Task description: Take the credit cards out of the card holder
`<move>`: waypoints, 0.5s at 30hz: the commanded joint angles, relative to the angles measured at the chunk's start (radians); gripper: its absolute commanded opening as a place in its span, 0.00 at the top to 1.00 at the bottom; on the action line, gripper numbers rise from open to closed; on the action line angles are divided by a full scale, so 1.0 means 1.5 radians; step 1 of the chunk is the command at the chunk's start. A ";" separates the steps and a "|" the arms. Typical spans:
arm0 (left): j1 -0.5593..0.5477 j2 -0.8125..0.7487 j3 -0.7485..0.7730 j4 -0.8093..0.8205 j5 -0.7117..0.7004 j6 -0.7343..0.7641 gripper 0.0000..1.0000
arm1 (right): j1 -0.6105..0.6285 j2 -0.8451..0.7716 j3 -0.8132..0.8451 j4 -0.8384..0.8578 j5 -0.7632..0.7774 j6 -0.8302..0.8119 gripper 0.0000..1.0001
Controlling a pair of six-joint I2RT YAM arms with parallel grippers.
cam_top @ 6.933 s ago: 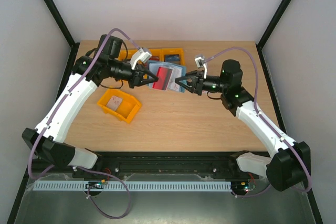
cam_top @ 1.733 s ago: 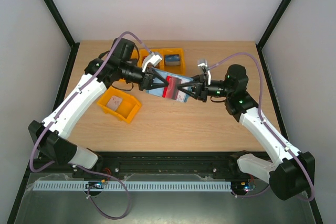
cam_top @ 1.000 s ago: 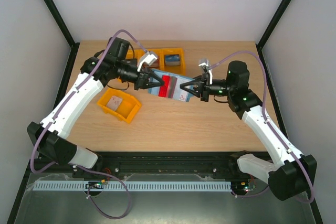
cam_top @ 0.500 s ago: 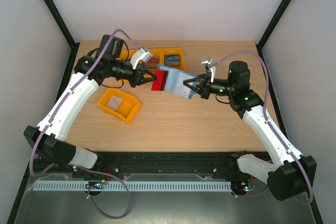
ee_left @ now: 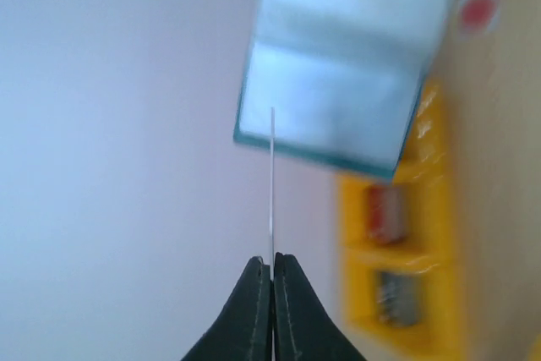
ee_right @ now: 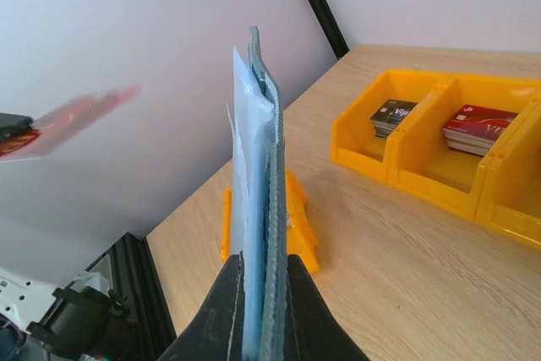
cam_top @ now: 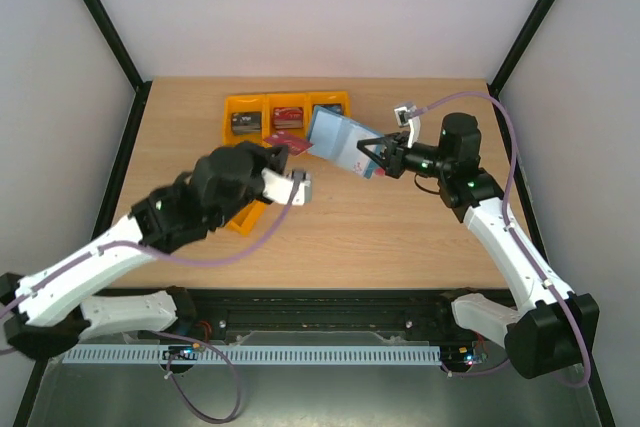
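Note:
My right gripper point(cam_top: 372, 159) is shut on the teal-blue card holder point(cam_top: 338, 140) and holds it open above the table, in front of the orange bins. In the right wrist view the holder point(ee_right: 258, 166) stands edge-on between my fingers point(ee_right: 262, 264). A white card with a red round mark point(cam_top: 381, 172) sticks out of its lower corner. My left gripper point(cam_top: 272, 150) is shut on a red credit card point(cam_top: 289, 145), clear of the holder. That card shows edge-on as a thin line point(ee_left: 271, 183) above the shut fingers point(ee_left: 272, 264), and as a red blur in the right wrist view point(ee_right: 80, 112).
A three-compartment orange bin point(cam_top: 285, 102) holding card stacks stands at the back; it also shows in the right wrist view point(ee_right: 423, 171). A single orange bin point(cam_top: 250, 217) lies mostly hidden under my left arm. The black frame posts and white walls close the table in.
The left gripper has drawn the red card out of the holder and the left arm has swung back toward the near edge. The right gripper has carried the holder slightly right and back.

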State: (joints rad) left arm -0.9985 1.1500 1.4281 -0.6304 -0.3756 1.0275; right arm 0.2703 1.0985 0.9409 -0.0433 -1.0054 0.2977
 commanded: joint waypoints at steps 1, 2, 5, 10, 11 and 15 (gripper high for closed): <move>-0.008 -0.167 -0.312 0.544 -0.132 0.615 0.98 | -0.001 -0.013 0.008 0.043 0.011 0.008 0.98; -0.007 -0.205 -0.372 0.614 -0.093 0.680 0.98 | -0.001 -0.017 0.004 0.043 0.016 0.005 0.98; -0.007 -0.233 -0.477 0.739 -0.027 0.771 0.98 | -0.003 -0.021 -0.003 0.037 0.028 0.001 0.98; -0.007 -0.211 -0.512 0.812 -0.035 0.772 0.98 | -0.002 -0.017 0.003 0.023 0.039 -0.002 0.98; -0.007 -0.206 -0.515 0.818 -0.039 0.770 0.98 | -0.002 -0.021 0.001 0.019 0.043 -0.002 0.98; -0.007 -0.187 -0.511 0.792 -0.075 0.720 0.98 | -0.002 -0.044 -0.008 -0.001 0.094 0.000 0.98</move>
State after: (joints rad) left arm -1.0050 0.8501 0.6617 0.4644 -0.4397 2.0399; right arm 0.2695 1.0878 0.9390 -0.0402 -0.9386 0.2993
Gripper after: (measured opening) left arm 0.021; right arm 0.047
